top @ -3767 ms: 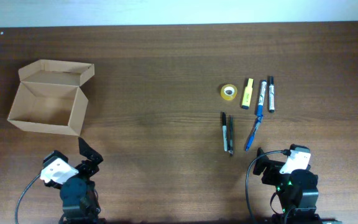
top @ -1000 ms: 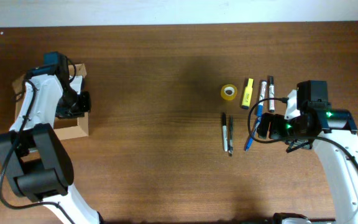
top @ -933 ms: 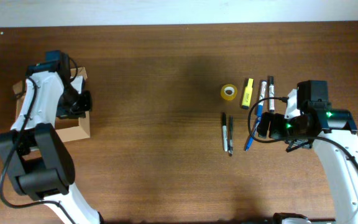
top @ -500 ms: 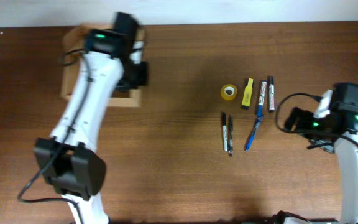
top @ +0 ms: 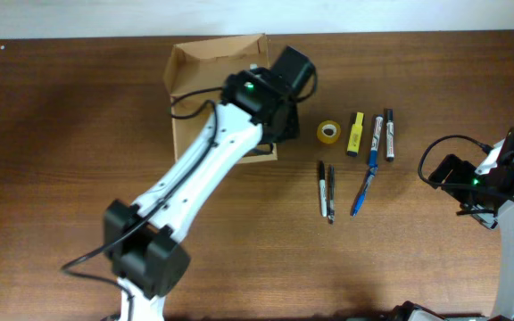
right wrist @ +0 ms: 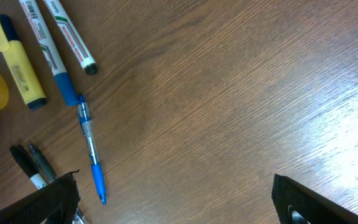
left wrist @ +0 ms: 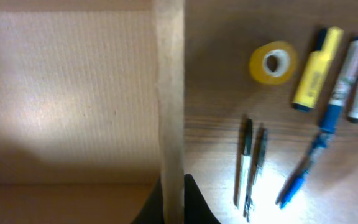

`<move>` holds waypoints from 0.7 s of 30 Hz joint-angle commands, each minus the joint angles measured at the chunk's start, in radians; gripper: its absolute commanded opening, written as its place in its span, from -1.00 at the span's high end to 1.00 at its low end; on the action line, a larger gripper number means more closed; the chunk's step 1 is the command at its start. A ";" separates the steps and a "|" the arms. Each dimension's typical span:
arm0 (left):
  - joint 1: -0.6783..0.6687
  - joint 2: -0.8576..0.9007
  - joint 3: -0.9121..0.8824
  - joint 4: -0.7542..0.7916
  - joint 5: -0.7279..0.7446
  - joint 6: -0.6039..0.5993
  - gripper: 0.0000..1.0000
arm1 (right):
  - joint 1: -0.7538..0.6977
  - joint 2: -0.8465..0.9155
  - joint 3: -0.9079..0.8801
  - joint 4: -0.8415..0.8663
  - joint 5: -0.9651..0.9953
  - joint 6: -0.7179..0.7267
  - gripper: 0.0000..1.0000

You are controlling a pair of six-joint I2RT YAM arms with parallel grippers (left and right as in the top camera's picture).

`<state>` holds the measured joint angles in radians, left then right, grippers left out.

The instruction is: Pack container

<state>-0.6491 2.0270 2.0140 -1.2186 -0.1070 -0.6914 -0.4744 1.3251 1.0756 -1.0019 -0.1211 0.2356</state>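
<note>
Placement step, I judge: container [top: 199, 89] wall pinched in my closed left gripper [left wrist: 171, 198], pens [left wrist: 251, 163] just right of it; right gripper [right wrist: 179, 205] agape, empty; next, release.

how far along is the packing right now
Under way: the container is being placed open beside the stationery. In hand: the left gripper clamps its wall nearest the tape; the right gripper is open and empty. Left: everything, since tape roll, highlighter, markers and pens lie on the table, none visible inside.
</note>
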 commanded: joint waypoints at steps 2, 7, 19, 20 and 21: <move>0.001 0.143 0.011 0.002 -0.048 -0.056 0.97 | -0.004 -0.002 0.023 -0.001 -0.030 0.010 -0.98; 0.026 0.220 0.011 0.003 -0.047 -0.033 0.97 | -0.004 -0.002 0.023 -0.005 -0.030 0.010 -0.98; 0.056 0.249 0.023 0.002 -0.046 -0.019 -0.27 | -0.004 -0.002 0.023 -0.008 -0.029 0.009 -0.98; 0.056 0.249 0.031 -0.001 -0.044 -0.009 -0.44 | -0.004 -0.002 0.023 -0.009 -0.027 0.009 -0.98; 0.056 0.249 0.037 -0.003 -0.044 -0.001 -0.62 | -0.004 -0.002 0.023 -0.012 -0.026 0.009 -0.98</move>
<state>-0.5941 2.2761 2.0182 -1.2156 -0.1394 -0.7094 -0.4747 1.3251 1.0756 -1.0088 -0.1410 0.2363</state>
